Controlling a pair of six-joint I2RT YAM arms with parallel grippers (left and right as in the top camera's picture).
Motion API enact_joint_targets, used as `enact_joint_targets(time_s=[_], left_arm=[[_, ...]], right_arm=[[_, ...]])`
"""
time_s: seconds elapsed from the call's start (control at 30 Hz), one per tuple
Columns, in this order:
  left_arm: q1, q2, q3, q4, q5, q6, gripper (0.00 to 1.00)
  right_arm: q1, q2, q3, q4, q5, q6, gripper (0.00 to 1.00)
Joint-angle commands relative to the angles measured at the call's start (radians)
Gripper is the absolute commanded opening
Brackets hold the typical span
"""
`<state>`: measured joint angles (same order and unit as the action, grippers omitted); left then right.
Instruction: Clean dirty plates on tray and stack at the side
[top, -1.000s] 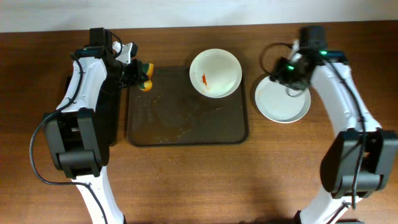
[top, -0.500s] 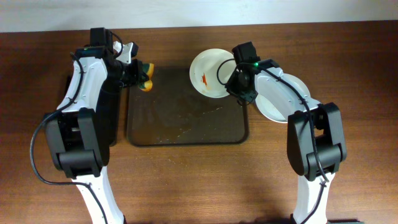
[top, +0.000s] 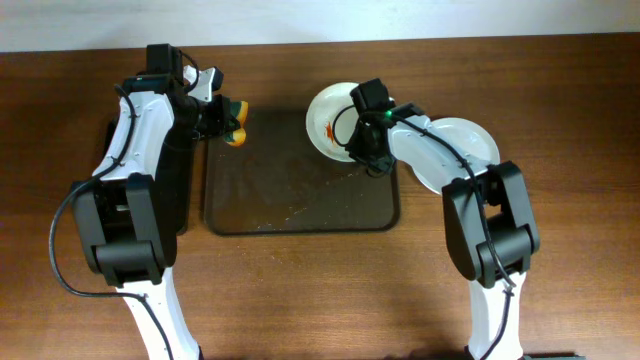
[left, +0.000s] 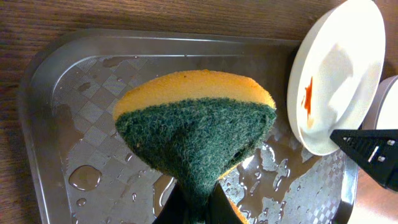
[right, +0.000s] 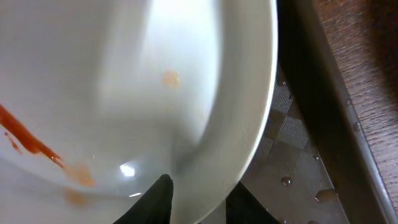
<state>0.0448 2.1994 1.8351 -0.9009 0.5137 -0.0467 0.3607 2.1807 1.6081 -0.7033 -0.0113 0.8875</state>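
The wiping step for the last smeared plate (top: 335, 115) is judged to be in hand. That plate is seen on the dark brown tray (top: 290, 190), in the tray corner nearest the far edge and right edge of the bench, with an orange-red smear (left: 308, 99) on its white face. A clean white plate (top: 468, 150) is laid on the bare bench just beside the tray, toward the right edge; whether more than one plate is stacked there cannot be told.

The right gripper (right: 196, 204) is placed astride the dirty plate's rim, one finger inside the bowl and one outside, set narrow. The rim is not yet clamped.

A yellow sponge with a green scouring face (left: 196, 124) is pinched between the fingers of the left gripper (top: 228, 120) and held over the tray's corner toward the far and left edges, well apart from the plate. Water droplets (left: 84, 177) are visible on the tray floor.

Next, a firm hold on the rim is called for, and the plate must be carried across to the sponge.
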Motion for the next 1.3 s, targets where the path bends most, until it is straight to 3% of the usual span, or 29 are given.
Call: enact_joint_targets(time_s=[0.0, 0.07, 0.2, 0.33, 0.43, 0.47, 0.53, 0.73, 0.9, 1.1, 1.27], left_arm=[[-0.004, -0.004, 0.018, 0.002, -0.007, -0.006, 0.00], [-0.004, -0.004, 0.018, -0.003, -0.007, -0.006, 0.00], [-0.005, -0.004, 0.018, -0.006, -0.015, -0.006, 0.01], [-0.008, -0.004, 0.018, -0.010, -0.018, -0.006, 0.01], [-0.008, -0.004, 0.018, -0.020, -0.026, -0.006, 0.01], [-0.008, -0.004, 0.018, -0.021, -0.037, -0.006, 0.01], [-0.010, -0.004, 0.018, -0.021, -0.040, -0.006, 0.00], [-0.011, -0.004, 0.018, -0.028, -0.040, -0.006, 0.01], [-0.012, -0.004, 0.018, -0.050, -0.040, -0.006, 0.01], [-0.010, -0.004, 0.018, -0.055, -0.051, -0.006, 0.01], [-0.010, -0.004, 0.018, -0.055, -0.074, -0.006, 0.01]], right_arm=[[-0.001, 0.006, 0.012, -0.003, 0.003, 0.012, 0.23], [0.003, 0.006, 0.012, -0.028, -0.067, 0.009, 0.04], [0.066, 0.005, 0.012, -0.098, -0.204, -0.056, 0.04], [0.150, 0.003, 0.027, -0.124, -0.204, -0.118, 0.06], [0.140, 0.003, 0.161, -0.204, -0.217, -0.345, 0.43], [0.128, 0.003, 0.236, -0.248, -0.213, -0.440, 0.61], [0.102, 0.003, 0.363, -0.300, -0.200, -0.577, 0.70], [0.129, 0.057, 0.406, -0.164, -0.228, -0.962, 0.72], [0.183, 0.164, 0.406, -0.100, -0.214, -0.976, 0.68], [0.187, 0.229, 0.406, -0.103, -0.213, -0.871, 0.65], [0.187, 0.225, 0.452, -0.086, -0.214, -0.964, 0.61]])
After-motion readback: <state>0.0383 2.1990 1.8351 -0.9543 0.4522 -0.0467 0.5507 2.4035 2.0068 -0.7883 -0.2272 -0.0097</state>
